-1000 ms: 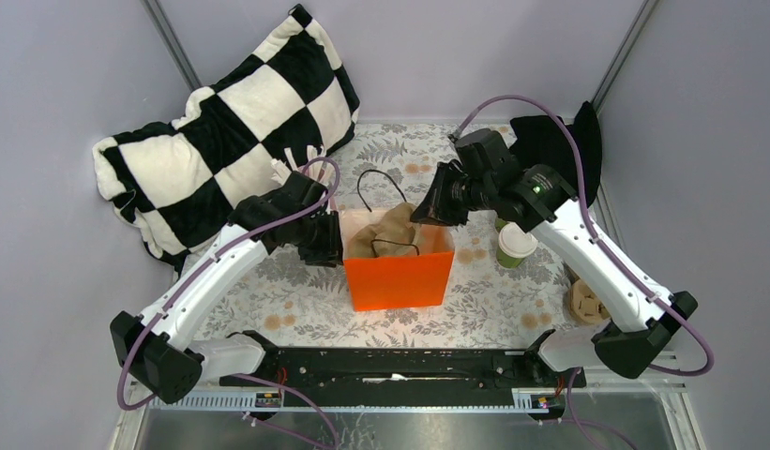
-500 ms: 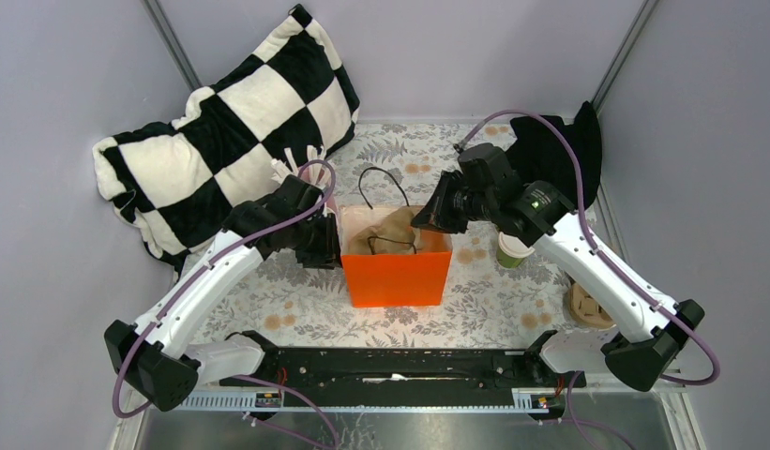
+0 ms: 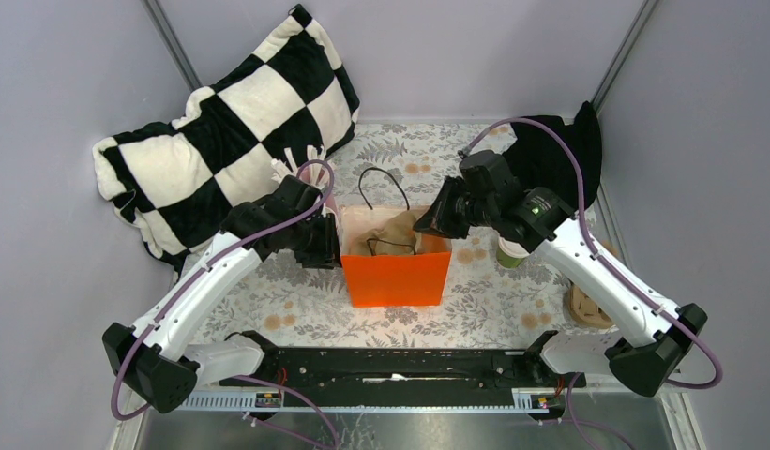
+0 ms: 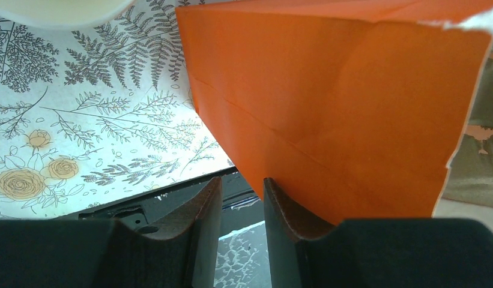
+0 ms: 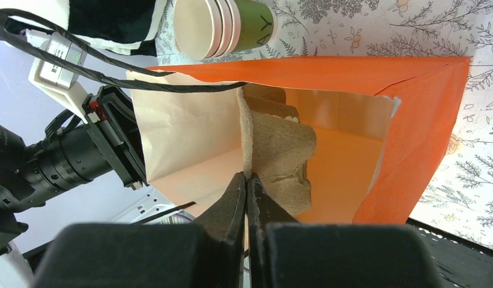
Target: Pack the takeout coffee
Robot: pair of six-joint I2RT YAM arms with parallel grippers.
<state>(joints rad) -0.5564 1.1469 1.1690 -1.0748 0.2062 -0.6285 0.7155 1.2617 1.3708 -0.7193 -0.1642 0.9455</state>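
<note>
Placing of a brown pulp cup carrier (image 5: 280, 150) into the orange paper bag (image 3: 397, 277) is judged the step in hand. The bag stands mid-table (image 3: 296, 291), about midway btwn the left and right edges. The right pincer (image 5: 247, 180) is pressed together on the carrier's thin upright wall, inside the bag's mouth. The left pincer (image 4: 241, 185) is set against the bag's left side w/ fingers (image 4: 202, 210) slightly spread. A narrow gap is seen btwn them and no paper is seen nipped in it.

Takeout coffee: one green cup w/ white lid (image 3: 511, 251) is seen on the table btwn the bag and the right edge, partly hidden under the right arm. A 2nd lidded cup can't be made out. No cup is seen in the bag, so the task is judged early.

Next move, as judged: the carrier is to be seated flat on the bag floor and let go, then the right pincer brought to the lidded cup. The cup would need to be kept upright and not squeezed hard.

Only the overhead view shows the lidded cup and both arms' placing. Only the right wrist view shows the pinch on the carrier and a stack of lidless green cups (image 5: 223, 27) just beyond the bag, toward the left edge. Only the left wrist view shows the finger gap.
</note>
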